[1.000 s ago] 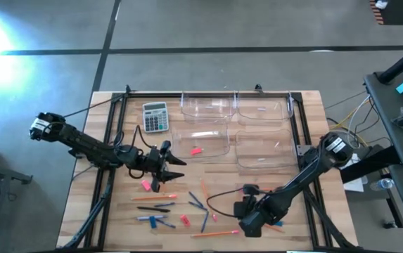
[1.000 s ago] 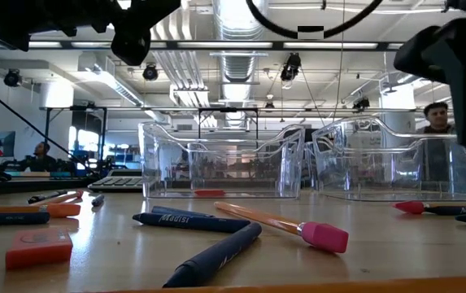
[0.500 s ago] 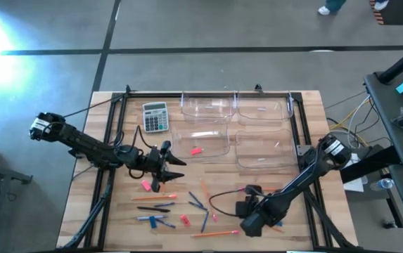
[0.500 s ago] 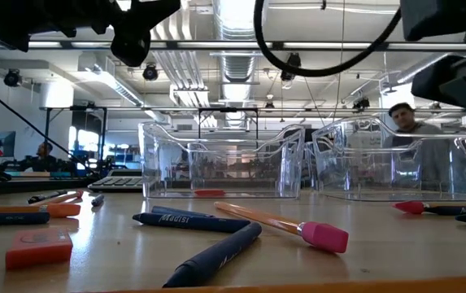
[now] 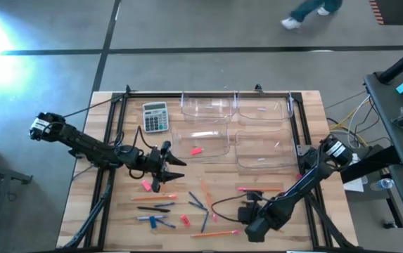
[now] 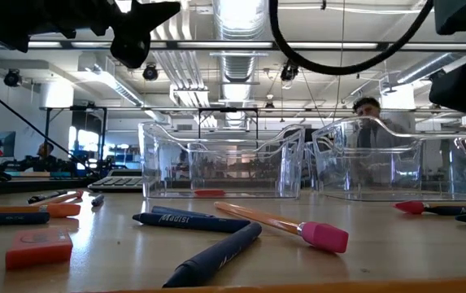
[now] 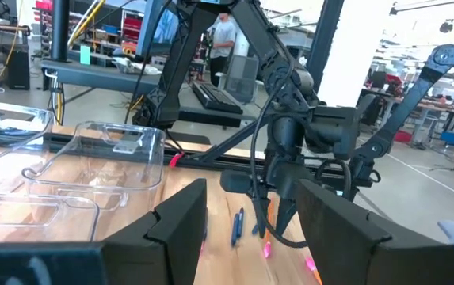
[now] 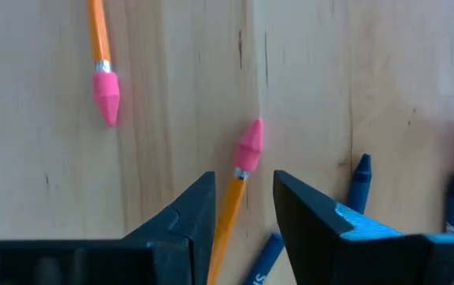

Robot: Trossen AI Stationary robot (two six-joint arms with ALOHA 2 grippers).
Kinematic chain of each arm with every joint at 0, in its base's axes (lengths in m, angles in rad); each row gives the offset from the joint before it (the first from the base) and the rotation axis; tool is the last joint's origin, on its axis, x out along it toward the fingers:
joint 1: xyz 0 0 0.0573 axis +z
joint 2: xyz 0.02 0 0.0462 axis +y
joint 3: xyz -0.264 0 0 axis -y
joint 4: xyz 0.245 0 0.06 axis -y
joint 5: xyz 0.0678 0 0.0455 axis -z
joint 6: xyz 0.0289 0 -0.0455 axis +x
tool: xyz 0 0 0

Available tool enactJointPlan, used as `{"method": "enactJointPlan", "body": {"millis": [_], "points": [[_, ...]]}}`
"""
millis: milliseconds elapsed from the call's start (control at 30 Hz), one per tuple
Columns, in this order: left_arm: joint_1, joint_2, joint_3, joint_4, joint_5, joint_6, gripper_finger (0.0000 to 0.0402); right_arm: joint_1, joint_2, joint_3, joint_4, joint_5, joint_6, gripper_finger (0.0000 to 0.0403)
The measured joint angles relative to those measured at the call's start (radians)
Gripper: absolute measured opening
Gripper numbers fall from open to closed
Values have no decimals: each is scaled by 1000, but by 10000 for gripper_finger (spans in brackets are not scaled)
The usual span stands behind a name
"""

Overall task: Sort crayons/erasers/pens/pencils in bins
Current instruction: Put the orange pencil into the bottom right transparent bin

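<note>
right gripper point(image 8: 242, 210) low at front table edge, fingers apart astride a pencil point(image 8: 238, 182) | left gripper point(image 5: 167, 167) parted, empty, mid-table

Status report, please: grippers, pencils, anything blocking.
Right gripper open, straddling a pencil. Left gripper open, idle mid-table. Nothing blocking.

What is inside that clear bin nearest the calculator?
One small pink eraser lies on the floor of the bin; through its clear walls nothing else shows. In the low view the same pink piece appears low behind the front wall.
</note>
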Motion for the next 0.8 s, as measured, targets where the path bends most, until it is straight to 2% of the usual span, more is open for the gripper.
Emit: {"method": "enactJointPlan", "body": {"millis": [467, 800], "points": [[0, 0, 0, -5, 0, 0, 182, 0, 0, -82, 126, 0, 23, 108], [0, 0, 0, -18, 0, 0, 182, 0, -2, -94, 127, 1, 15, 93]]}}
